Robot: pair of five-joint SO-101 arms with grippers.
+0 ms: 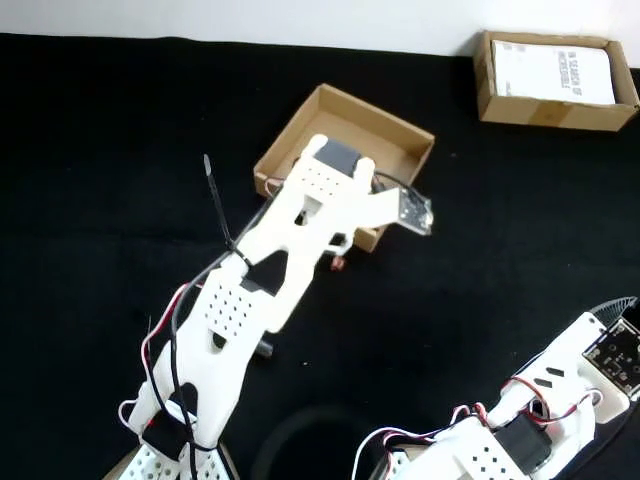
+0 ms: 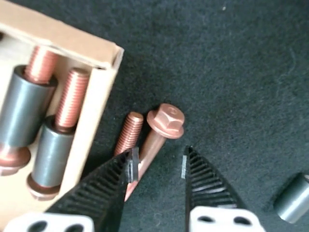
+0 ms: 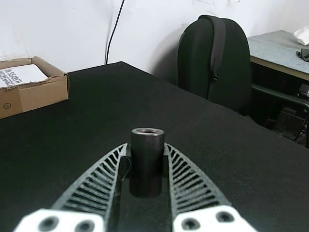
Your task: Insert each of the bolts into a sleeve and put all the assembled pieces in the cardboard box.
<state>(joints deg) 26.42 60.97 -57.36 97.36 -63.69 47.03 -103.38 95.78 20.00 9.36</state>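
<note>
Two loose copper bolts lie side by side on the black cloth just outside the cardboard box [image 2: 104, 92]: one shows its hex head [image 2: 166, 121], the other its threaded end [image 2: 130, 128]. My left gripper [image 2: 158, 164] hangs open right over them, with the hex-headed bolt's shank between its fingers. Inside the box lie two assembled pieces [image 2: 29, 111], bolts in dark sleeves. From above, the left arm [image 1: 300, 220] stretches to the cardboard box [image 1: 395, 135]. My right gripper [image 3: 146, 147] is shut on a dark sleeve [image 3: 146, 164] whose open bore shows.
A loose sleeve [image 2: 293, 199] lies on the cloth beside the left arm. A second box holding a paper [image 1: 555, 80] stands at the far right corner. The right arm [image 1: 540, 400] is at the near right.
</note>
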